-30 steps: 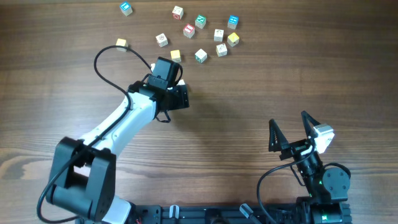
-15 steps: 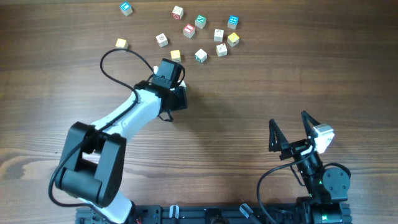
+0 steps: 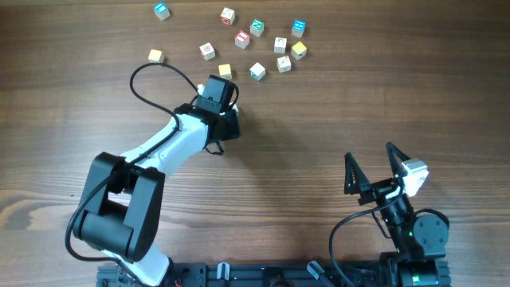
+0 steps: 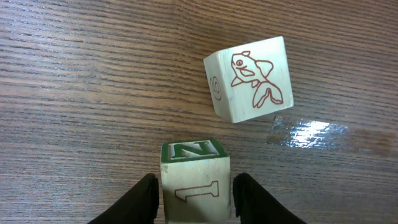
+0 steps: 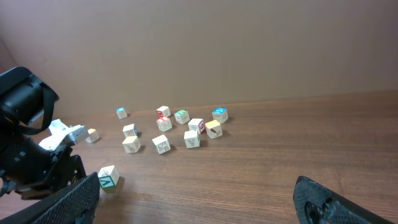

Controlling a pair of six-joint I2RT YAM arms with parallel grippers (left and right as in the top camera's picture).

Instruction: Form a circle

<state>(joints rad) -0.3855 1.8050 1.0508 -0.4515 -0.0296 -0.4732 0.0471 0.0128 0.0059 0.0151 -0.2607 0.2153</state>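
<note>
Left gripper (image 4: 194, 190) half-open astride green-N block (image 4: 194, 168), fingers (image 4: 144, 202) at its sides; firm grip uncertain. Probably for carrying to loose blocks (image 3: 242, 38) at far side; circle not formed. Right gripper (image 3: 369, 151) wide open, empty.

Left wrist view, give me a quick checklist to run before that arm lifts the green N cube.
1. N cube centred in the left gripper: ok.
2. Fingers pressing its sides: cannot tell.
3. Fish cube apart from the N cube: ok.
4. Right gripper open, far from the cubes: ok.
5. Cubes closed into a circle: not ok, they lie loose.
</note>
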